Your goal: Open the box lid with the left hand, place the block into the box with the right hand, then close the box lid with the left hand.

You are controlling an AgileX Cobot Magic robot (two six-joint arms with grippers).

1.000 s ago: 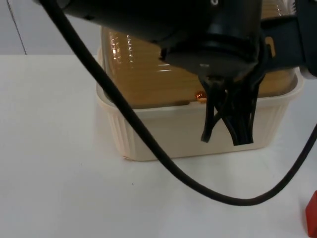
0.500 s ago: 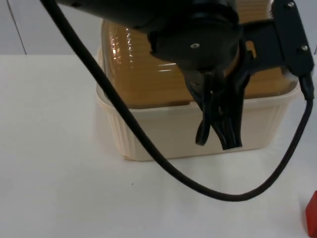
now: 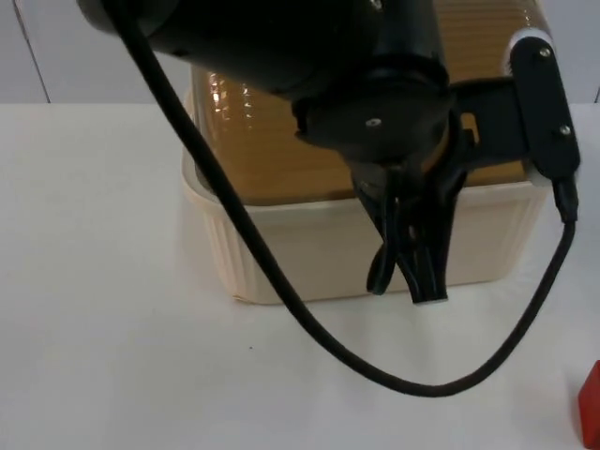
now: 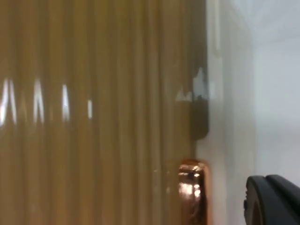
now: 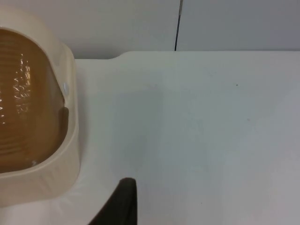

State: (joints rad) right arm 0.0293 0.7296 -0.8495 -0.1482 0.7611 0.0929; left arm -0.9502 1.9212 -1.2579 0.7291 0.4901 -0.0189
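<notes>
One gripper, the left gripper, hangs fingers nearly together, holding nothing, over the cream box's front wall, amber ribbed lid shut. Red block sits well apart at table edge. Right gripper waits beside the box; finger state unclear.

The white table carries a cream box with ribbed walls, which stands near the far side, close to the grey partition wall. The box wears an amber see-through lid. A red block lies on the table at the near right edge, well apart from the box.
</notes>
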